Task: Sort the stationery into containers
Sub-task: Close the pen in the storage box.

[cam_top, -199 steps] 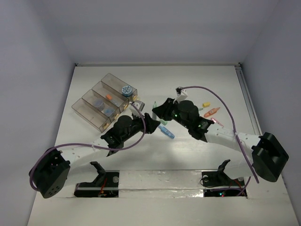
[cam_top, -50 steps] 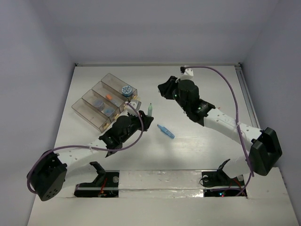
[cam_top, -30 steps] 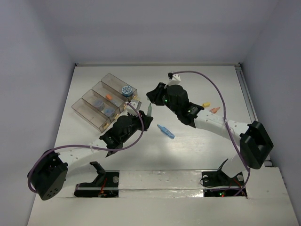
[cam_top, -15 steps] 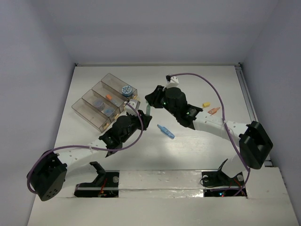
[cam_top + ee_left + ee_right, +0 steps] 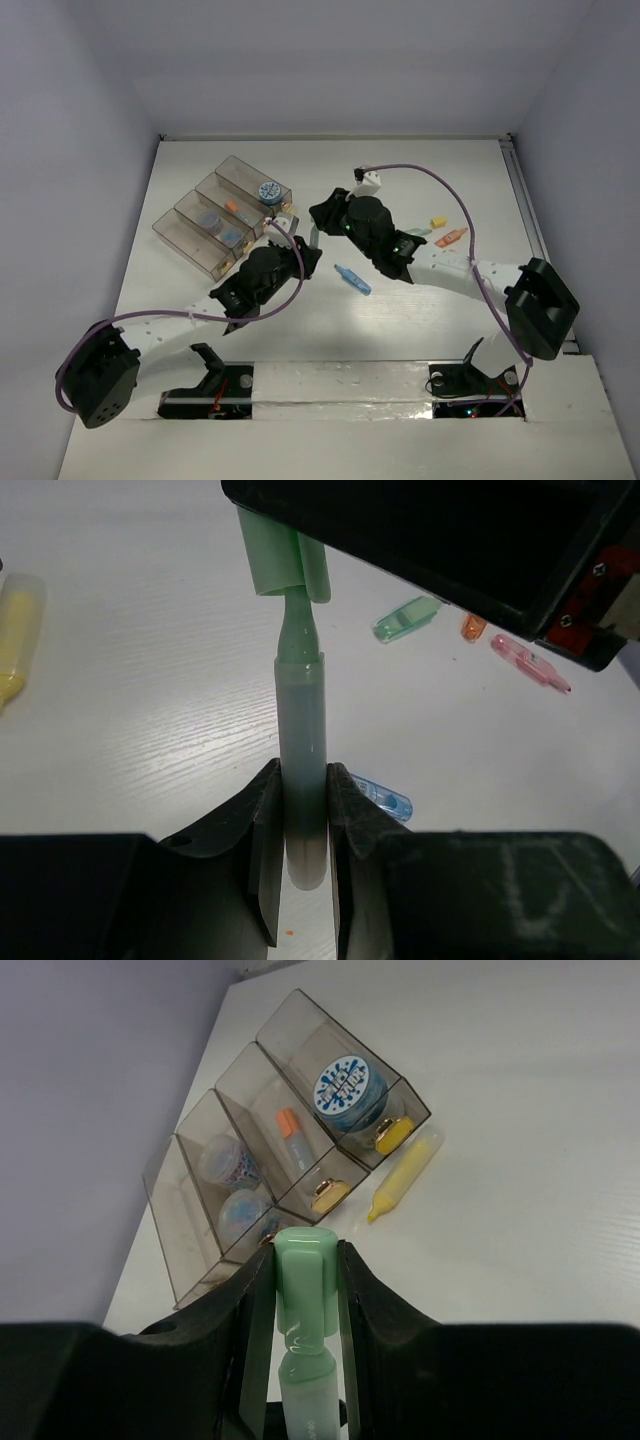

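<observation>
The left gripper [image 5: 303, 815] pinches the green pen [image 5: 300, 730] by its base near table centre. The right gripper [image 5: 305, 1280] clamps its cap [image 5: 305, 1255] from one o'clock. The containers [image 5: 178, 232] sit at ten o'clock.

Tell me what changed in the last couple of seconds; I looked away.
The right end effector, shut on the green cap, swung left and nearer, to the left end effector, setting the cap on the green pen. Left grip, blue pen, containers: unchanged.
</observation>
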`<action>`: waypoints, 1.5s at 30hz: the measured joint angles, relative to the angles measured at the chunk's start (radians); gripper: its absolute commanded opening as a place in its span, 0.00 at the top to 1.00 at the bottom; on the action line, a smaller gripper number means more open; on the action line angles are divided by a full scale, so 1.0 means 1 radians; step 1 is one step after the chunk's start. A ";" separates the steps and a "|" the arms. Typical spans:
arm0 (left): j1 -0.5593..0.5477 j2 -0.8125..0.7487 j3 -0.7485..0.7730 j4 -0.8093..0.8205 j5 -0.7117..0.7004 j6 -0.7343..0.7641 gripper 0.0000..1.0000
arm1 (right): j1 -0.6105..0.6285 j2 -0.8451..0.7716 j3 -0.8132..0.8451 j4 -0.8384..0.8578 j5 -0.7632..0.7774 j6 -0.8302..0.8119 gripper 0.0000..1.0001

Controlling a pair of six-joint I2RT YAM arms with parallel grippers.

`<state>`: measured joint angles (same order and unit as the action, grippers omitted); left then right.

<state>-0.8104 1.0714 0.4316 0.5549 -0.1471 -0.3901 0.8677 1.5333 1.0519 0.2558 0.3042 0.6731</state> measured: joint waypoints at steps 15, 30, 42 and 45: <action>-0.001 -0.062 -0.033 -0.017 -0.034 -0.001 1.00 | 0.063 -0.005 -0.087 0.151 0.061 0.020 1.00; -0.006 -0.147 -0.067 -0.036 -0.011 -0.013 1.00 | 0.069 -0.048 -0.166 0.238 -0.027 0.039 1.00; 0.008 -0.222 -0.104 -0.034 0.070 -0.037 1.00 | 0.062 -0.109 -0.210 0.251 -0.132 0.023 1.00; 0.008 -0.232 -0.104 -0.020 0.086 -0.037 1.00 | 0.062 -0.140 -0.210 0.222 -0.148 0.011 1.00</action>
<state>-0.8028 0.8391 0.3275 0.5346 -0.0608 -0.4274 0.9298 1.3933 0.8421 0.4778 0.1558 0.6842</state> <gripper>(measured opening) 0.149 0.326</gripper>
